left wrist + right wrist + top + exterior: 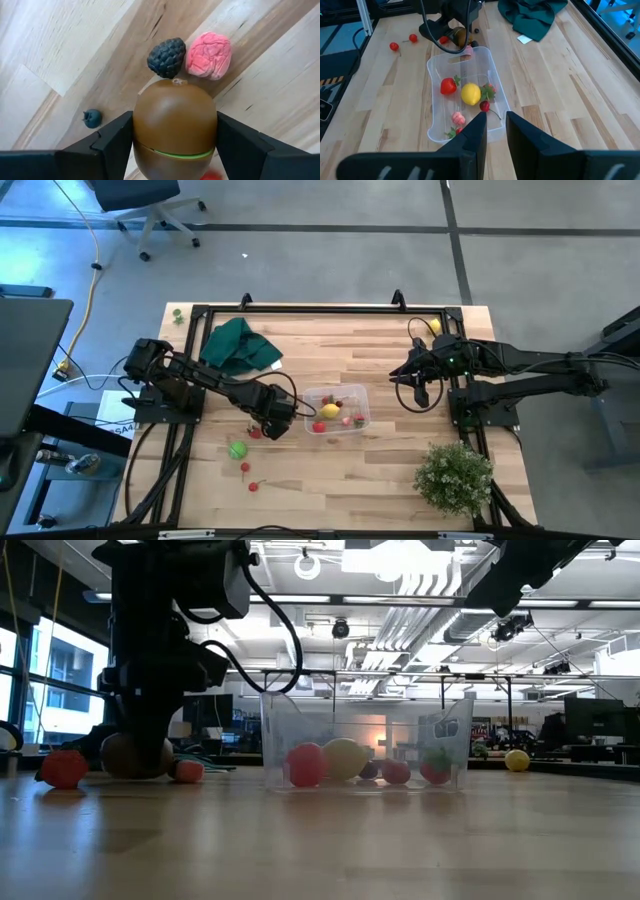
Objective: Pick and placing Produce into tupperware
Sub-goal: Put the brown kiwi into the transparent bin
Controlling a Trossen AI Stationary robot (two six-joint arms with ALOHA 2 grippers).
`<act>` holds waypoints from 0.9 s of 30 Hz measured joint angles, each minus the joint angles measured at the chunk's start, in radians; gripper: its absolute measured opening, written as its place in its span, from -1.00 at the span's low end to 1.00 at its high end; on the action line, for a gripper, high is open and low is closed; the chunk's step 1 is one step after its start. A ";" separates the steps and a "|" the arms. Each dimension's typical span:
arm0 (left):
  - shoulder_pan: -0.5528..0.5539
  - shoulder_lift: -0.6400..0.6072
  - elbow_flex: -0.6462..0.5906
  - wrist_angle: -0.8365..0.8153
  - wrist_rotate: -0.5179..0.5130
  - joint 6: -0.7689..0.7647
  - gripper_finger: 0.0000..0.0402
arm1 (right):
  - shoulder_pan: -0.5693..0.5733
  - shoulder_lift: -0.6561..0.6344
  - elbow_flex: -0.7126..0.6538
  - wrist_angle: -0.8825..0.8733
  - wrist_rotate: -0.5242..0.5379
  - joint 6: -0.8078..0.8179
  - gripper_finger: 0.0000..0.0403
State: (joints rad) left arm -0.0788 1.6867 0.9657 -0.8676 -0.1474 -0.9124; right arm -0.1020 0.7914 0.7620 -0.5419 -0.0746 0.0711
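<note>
The left gripper (175, 145) sat just beside the clear rectangular plastic tupperware tub (362, 408), on the side facing the dark green crumpled cloth (238, 345), its two dark fingers (116, 145) pinching a round brown kiwi-like toy fruit (174, 127). Only the left wrist view showed that grip plainly; it also caught a dark bumpy blackberry-like piece (166, 56) touching a pink raspberry-like piece (209, 55) on the wood just past the brown fruit, and a small dark blue berry (92, 118) near them. The low view showed the brown fruit down at the tabletop. From the right wrist view, the tub held a yellow lemon-like piece (470, 93), a red strawberry-like piece (448, 86) and a few smaller red and pink pieces. The right gripper (494, 131) hovered on the tub's far side from the cloth, fingers close together with a narrow gap, empty.

The pale wooden plank table (330, 475) also carried a green round piece (237, 449) and small red pieces near the tub (toward the left arm's side), and a bushy pale-green plant (453, 474). Beyond lay grey floor and a lit workshop ceiling.
</note>
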 joint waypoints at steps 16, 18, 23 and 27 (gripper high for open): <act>0.001 -0.120 0.005 -0.024 -0.108 0.007 0.17 | 0.000 0.000 0.000 0.000 0.000 0.000 -0.69; 0.001 -0.140 0.025 -0.051 -0.143 0.012 0.16 | 0.000 0.000 0.000 0.000 0.000 0.000 -0.69; 0.003 -0.159 0.138 -0.179 -0.245 0.048 0.16 | 0.000 0.000 0.000 0.000 0.000 0.000 -0.69; 0.032 -0.159 0.262 -0.256 -0.288 0.131 0.17 | 0.000 0.000 0.000 0.000 0.000 0.000 -0.69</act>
State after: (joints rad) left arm -0.0463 1.5276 1.2272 -1.1239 -0.4350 -0.7813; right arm -0.1020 0.7916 0.7616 -0.5419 -0.0748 0.0711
